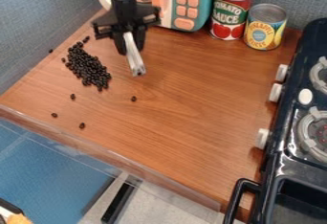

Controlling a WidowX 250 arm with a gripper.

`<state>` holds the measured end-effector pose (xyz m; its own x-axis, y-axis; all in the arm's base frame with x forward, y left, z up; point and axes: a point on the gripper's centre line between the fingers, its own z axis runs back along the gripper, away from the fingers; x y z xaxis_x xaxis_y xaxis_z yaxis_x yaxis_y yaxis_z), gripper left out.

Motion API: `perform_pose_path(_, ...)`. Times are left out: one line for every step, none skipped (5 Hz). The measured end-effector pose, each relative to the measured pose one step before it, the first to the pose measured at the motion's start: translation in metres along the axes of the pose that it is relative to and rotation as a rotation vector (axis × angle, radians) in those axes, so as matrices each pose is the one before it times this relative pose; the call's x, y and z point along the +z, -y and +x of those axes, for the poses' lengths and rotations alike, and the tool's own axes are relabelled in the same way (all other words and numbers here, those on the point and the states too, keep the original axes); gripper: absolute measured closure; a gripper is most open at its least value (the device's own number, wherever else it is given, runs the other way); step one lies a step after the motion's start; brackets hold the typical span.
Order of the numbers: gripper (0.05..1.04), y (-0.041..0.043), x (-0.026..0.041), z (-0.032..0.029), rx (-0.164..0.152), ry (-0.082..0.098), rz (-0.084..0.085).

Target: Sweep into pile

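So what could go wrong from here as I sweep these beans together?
The loose bean nearest the counter's front edge could roll over it if a stroke pushes outward.

The narrow pale tool in the pincer may let beans slip around its end, or could twist in the grip.

A careless stroke through the main heap might scatter it, adding to the strays around it.

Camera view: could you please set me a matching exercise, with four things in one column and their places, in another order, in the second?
1. pile
2. stove
3. yellow can
4. white tool

A. at the view's right edge
B. in the gripper
C. on the counter's left part
D. beside the red can

Pairs: 1-C, 2-A, 3-D, 4-B
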<state>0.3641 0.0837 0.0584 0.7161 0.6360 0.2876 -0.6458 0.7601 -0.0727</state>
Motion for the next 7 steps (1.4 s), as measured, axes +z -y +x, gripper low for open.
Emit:
perform_pose_path(0.749,0.01086,0.00677,-0.0264,-0.145,0.0063,-0.031)
perform_pose_path(0.749,0.01066,0.00002,-0.02564,-0.1282,-0.0072,-0.0288)
perform_pose_path(0.749,0.00825,-0.00249,-0.02559,-0.1318,-0.0111,-0.0078)
perform_pose_path(0.749,-0.00012,-0.00138,-0.00974,-0.1112,-0.0304,0.0503)
perform_pose_path(0.749,-0.0099,-0.00708,-0.00409,-0.0616,-0.0258,0.067)
perform_pose_path(0.749,-0.01211,-0.00511,0.00125,-0.0245,-0.0126,0.0578)
perform_pose_path(0.749,-0.00681,-0.00354,0.00351,0.0249,0.017,0.0127)
